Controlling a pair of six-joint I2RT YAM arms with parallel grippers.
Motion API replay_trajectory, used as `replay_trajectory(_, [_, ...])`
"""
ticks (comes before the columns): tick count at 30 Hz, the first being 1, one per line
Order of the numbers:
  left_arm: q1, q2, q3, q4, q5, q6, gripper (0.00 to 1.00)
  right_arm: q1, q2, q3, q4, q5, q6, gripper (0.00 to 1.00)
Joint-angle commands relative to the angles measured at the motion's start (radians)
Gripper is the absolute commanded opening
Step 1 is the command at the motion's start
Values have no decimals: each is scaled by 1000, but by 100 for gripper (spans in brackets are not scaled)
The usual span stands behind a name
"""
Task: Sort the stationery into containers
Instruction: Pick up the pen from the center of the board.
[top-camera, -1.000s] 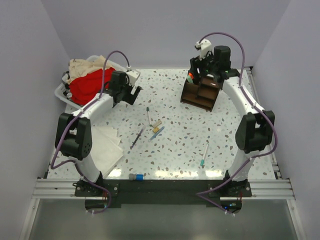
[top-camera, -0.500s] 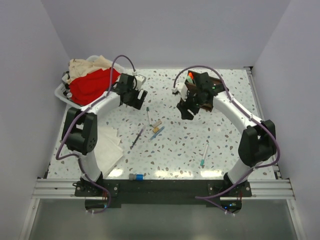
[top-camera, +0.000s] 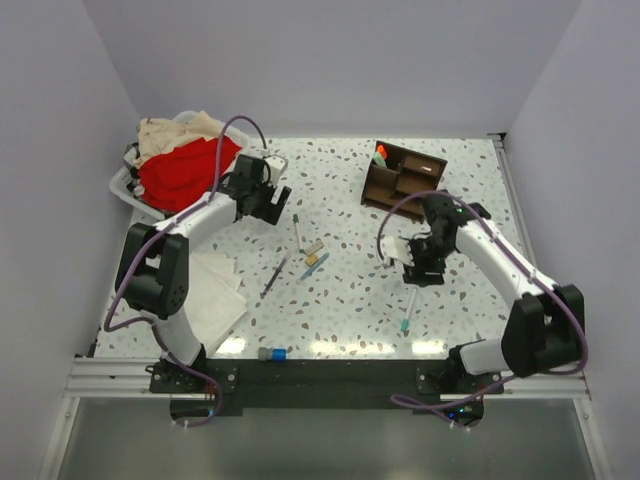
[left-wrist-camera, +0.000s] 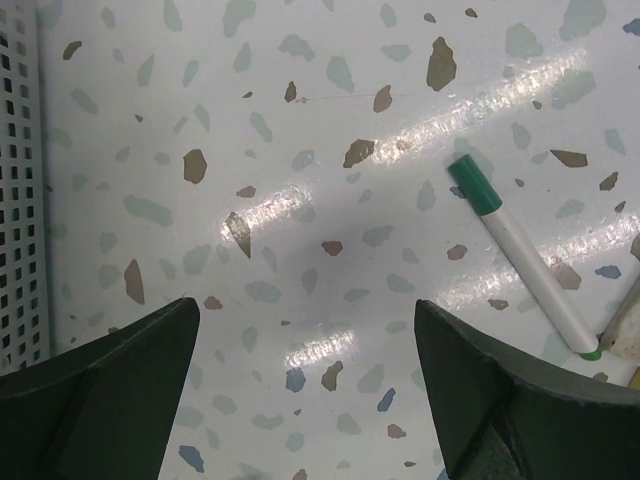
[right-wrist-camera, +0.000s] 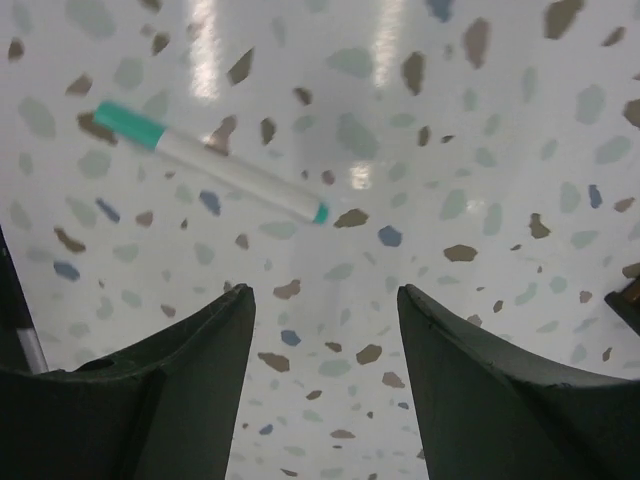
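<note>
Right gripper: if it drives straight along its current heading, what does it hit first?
Probably the bare table: the right gripper is open, with only terrazzo in its gap. The teal-capped white pen lies further ahead, off to the side; depth is unclear.

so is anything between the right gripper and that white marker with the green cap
Nothing visible does. In the right wrist view the right gripper is open over the table, and the white marker lies flat just ahead of its fingers, with only speckled surface between them.
</note>
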Motion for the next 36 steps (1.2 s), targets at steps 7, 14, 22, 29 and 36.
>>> replay_trajectory(7, [7, -76, -44, 127, -65, 63, 95, 52, -96, -85, -198, -132, -929, 58])
replay_trajectory(14, [7, -117, -98, 137, -100, 94, 95, 159, -116, -181, -250, -115, -1015, 50])
replay_trajectory(22, [5, -159, -153, 140, -105, 89, 95, 217, -121, -319, -47, -78, -994, 47])
replay_trajectory(29, [5, -154, -154, 143, -99, 77, 95, 231, -52, -297, 12, -54, -939, 45])
replay_trajectory(36, [5, -137, -136, 134, -97, 71, 95, 248, -12, -303, 52, -43, -934, 44])
